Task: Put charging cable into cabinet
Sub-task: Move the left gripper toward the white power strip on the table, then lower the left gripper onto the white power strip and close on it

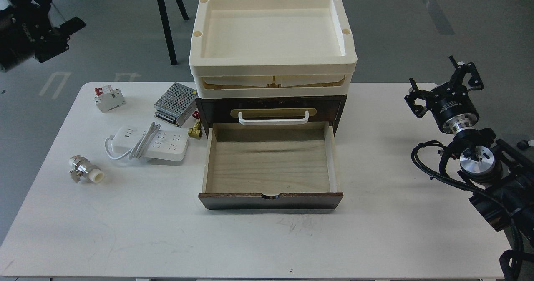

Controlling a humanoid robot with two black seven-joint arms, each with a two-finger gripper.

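Observation:
The charging cable (160, 144), a flat white power strip with its cord looped over it, lies on the white table left of the cabinet. The cabinet (271, 111) is dark brown; its lower drawer (269, 170) is pulled out, and its light wood inside is empty. My left gripper (35, 20) is high at the far upper left, off the table, dark and partly cut off. My right gripper (442, 87) hovers at the table's right edge, fingers spread and empty, far from the cable.
Stacked cream trays (271, 43) sit on the cabinet. A silver perforated power-supply box (175, 104), a white circuit breaker (109, 98), a brass valve (194, 131) and a metal pipe fitting (85, 170) lie near the cable. Bare table lies in front of the drawer.

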